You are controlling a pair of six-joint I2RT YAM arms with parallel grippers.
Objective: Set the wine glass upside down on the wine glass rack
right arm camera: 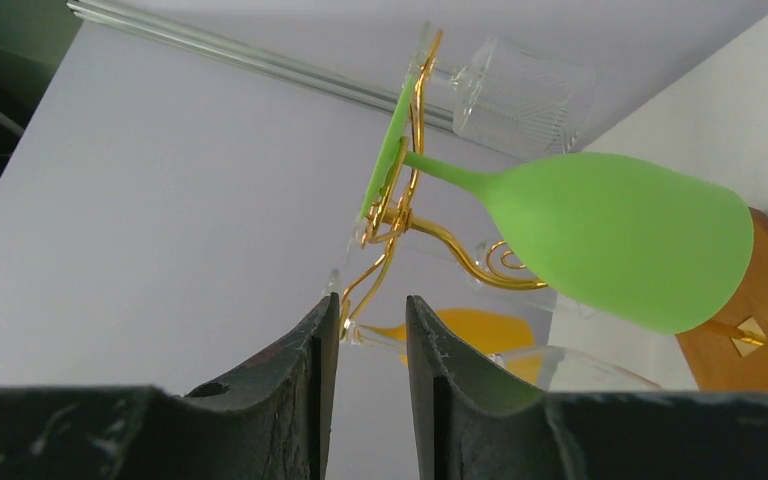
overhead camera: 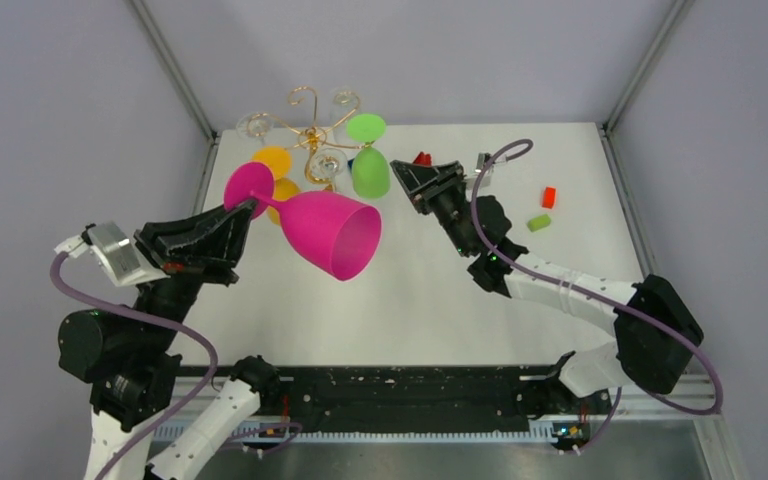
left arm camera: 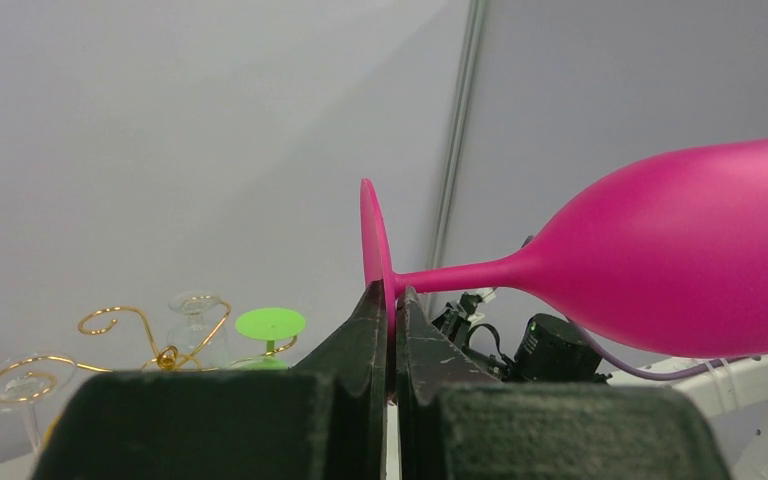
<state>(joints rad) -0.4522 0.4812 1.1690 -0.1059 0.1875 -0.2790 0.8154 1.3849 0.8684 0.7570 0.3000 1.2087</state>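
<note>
My left gripper [overhead camera: 245,207] is shut on the round foot of a magenta wine glass [overhead camera: 330,233], holding it on its side above the table, bowl pointing right. In the left wrist view the foot [left arm camera: 372,250] is pinched between the jaws and the bowl [left arm camera: 680,260] fills the right. The gold wire rack [overhead camera: 312,130] stands at the back and shows in the left wrist view [left arm camera: 150,340] and right wrist view [right arm camera: 400,230]. A green glass [overhead camera: 368,165] hangs on it upside down, with clear glasses and an orange one [overhead camera: 274,165]. My right gripper [overhead camera: 407,185] is open and empty beside the green glass [right arm camera: 610,240].
A red block [overhead camera: 549,196] and a green block [overhead camera: 538,222] lie at the right of the table. A small red object [overhead camera: 422,158] sits behind the right gripper. The rack's wooden base [right arm camera: 750,320] shows in the right wrist view. Enclosure walls and posts border the table.
</note>
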